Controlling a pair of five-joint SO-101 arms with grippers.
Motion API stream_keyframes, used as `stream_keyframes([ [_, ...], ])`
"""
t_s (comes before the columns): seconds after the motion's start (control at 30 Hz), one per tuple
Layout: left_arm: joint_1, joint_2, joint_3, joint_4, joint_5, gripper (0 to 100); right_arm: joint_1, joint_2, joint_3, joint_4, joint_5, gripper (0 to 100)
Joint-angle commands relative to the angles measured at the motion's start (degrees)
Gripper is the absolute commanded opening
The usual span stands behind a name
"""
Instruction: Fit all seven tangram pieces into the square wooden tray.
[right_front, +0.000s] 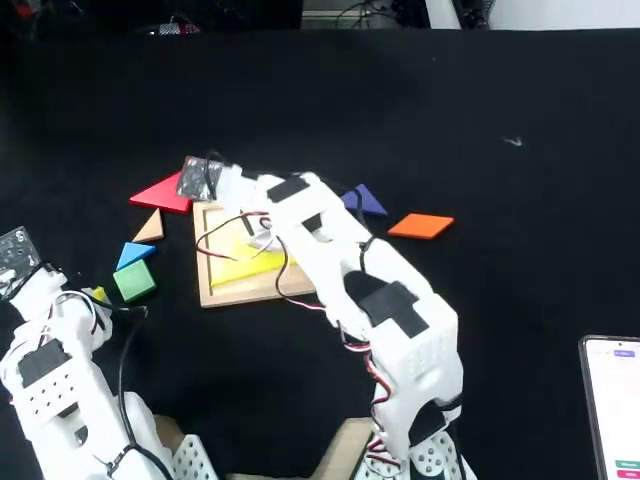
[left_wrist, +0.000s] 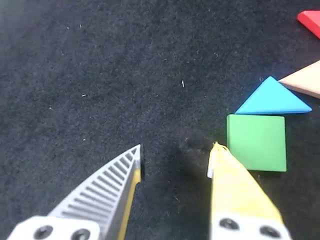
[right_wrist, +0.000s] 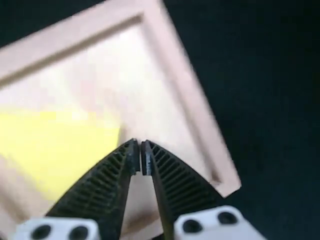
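Your black worktop (right_front: 480, 300) carries the square wooden tray (right_front: 240, 292) left of centre. Left of the tray you have a red triangle (right_front: 160, 195), a pale tan triangle (right_front: 150, 229), a blue triangle (right_front: 133, 254) and a green square block (right_front: 134, 282). To its right lie a purple triangle (right_front: 366, 201) and an orange parallelogram (right_front: 420, 226). A phone (right_front: 610, 400) sits at the lower right edge.

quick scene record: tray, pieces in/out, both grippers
tray: wooden, square
in tray: yellow piece
outside, image-left of tray: red triangle, tan triangle, blue triangle, green square
outside, image-right of tray: purple triangle, orange parallelogram
left gripper: open, empty, beside green square
right gripper: shut, empty, over tray
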Motion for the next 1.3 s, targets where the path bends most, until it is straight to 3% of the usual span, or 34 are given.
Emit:
stream_keyframes([
  [0.0,0.8,-0.9,-0.1,-1.1,-0.4,22,-2.8,-0.6,-2.4,8.1,5.5,1.1],
  [0.17,0.8,-0.9,-0.1,-1.1,-0.4,22,-5.5,-4.4,-2.0,13.5,5.9,1.1],
  [0.33,1.1,-0.9,-0.6,-1.1,-0.3,22,-1.7,-12.1,-2.0,15.6,5.7,1.1],
  [0.43,5.9,-0.9,-4.5,-2.9,2.2,22,3.4,-18.6,-1.5,15.6,2.7,1.1],
  [0.57,17.5,0.9,-18.5,1.4,1.4,23,9.2,-27.6,2.4,14.2,-10.1,1.1],
  [0.7,29.4,12.5,-35.3,6.3,-0.4,23,12.3,-34.9,14.8,6.9,-24.5,1.1],
  [0.8,32.7,29.5,-50.5,13.2,-7.7,23,12.4,-38.3,26.9,-2.8,-29.7,1.1],
  [0.93,32.8,55.3,-76.6,26.9,-17.4,23,12.2,-39.1,38.5,-17.1,-31.3,1.1],
  [1.1,32.5,82.5,-113.6,45.2,-17.6,22,12.2,-39.1,43.2,-25.3,-30.9,1.1],
  [1.27,32.7,104.5,-144.1,57.9,-36.7,23,12.2,-39.1,43.6,-25.8,-30.9,1.1],
])
